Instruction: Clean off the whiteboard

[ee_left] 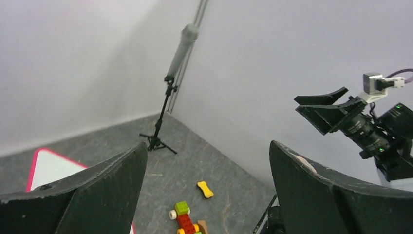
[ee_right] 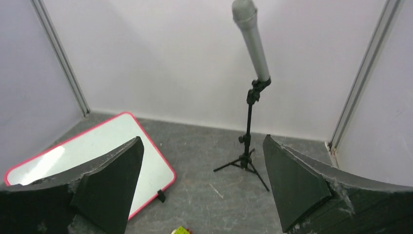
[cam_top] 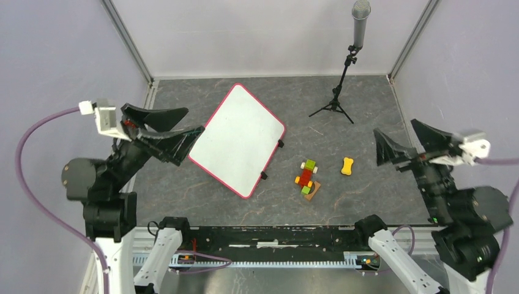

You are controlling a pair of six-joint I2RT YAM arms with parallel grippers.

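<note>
The whiteboard [cam_top: 240,138] lies flat on the dark grey table [cam_top: 343,202], in the upper middle-left of the top view. It is turned so that its corners point up, down, left and right like a diamond. A thin red-pink rim runs round it, and two small black clips sit on its lower right edge. Its face looks plain white in every view.

The left gripper [cam_top: 194,120] is at the left of the frame with its jaws spread wide and nothing between them. In the top view the tip of its lower finger overlaps the board's left edge; it is well above the board and does not touch it. The right gripper [cam_top: 395,127] is at the right of the frame, well apart from the board, also wide open and holding nothing.

Between the board and the right gripper, a small toy of coloured blocks [cam_top: 306,178] sits on the table, with a yellow bone-shaped piece [cam_top: 347,166] near it to the right. A microphone [cam_top: 360,23] on a black tripod stands at the upper right, near the back wall.
</note>
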